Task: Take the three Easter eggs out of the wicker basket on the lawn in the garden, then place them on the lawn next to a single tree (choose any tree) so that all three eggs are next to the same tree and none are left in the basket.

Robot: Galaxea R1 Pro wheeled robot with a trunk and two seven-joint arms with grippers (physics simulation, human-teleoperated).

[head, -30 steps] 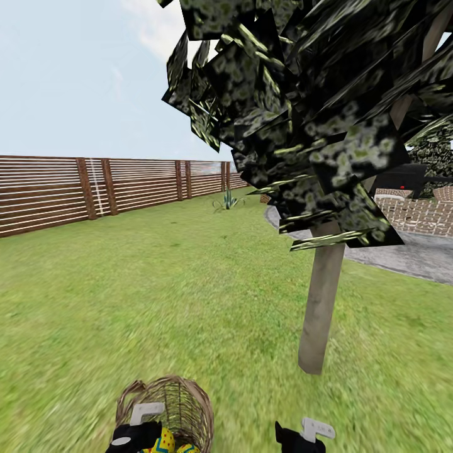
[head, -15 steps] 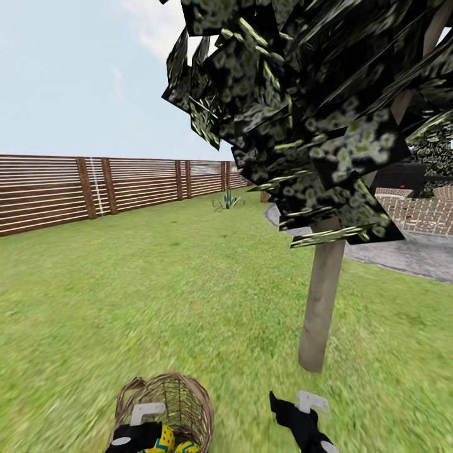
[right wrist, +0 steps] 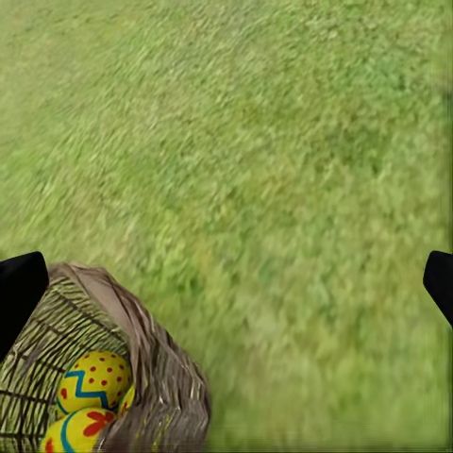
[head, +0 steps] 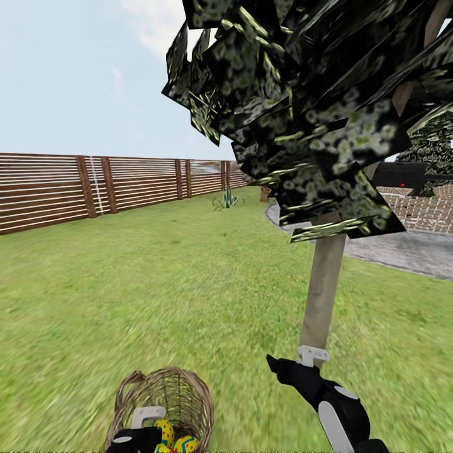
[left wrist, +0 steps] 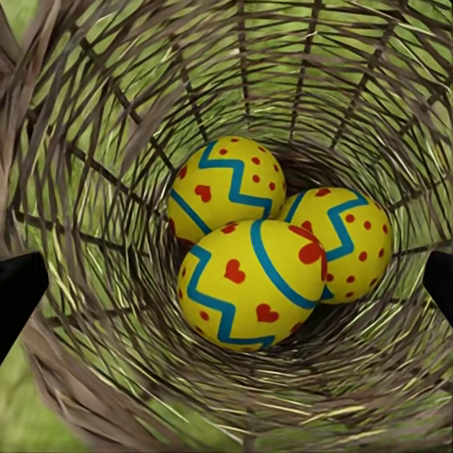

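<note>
Green grass of the lawn (head: 157, 296) runs out to a brown wooden fence (head: 94, 189) under a pale blue sky. Three Easter eggs (left wrist: 269, 250), yellow with blue zigzags and red hearts and dots, lie touching each other at the bottom of the wicker basket (head: 160, 399). None is out yet, so I think the job is at its first step: getting hold of an egg.

The left gripper (left wrist: 226, 283) hangs just above the basket's mouth, looking straight down at the eggs. Its jaws are spread wide, one dark tip at each side, holding nothing. The eggs sit right between and below them.

The right gripper (head: 292, 365) is up in the air past the basket, near the tree (head: 324, 296) trunk. Its jaws are wide apart and empty too.

Next, I think the left gripper must go down and close gently on the top egg. The eggs are round and may roll away.
</note>
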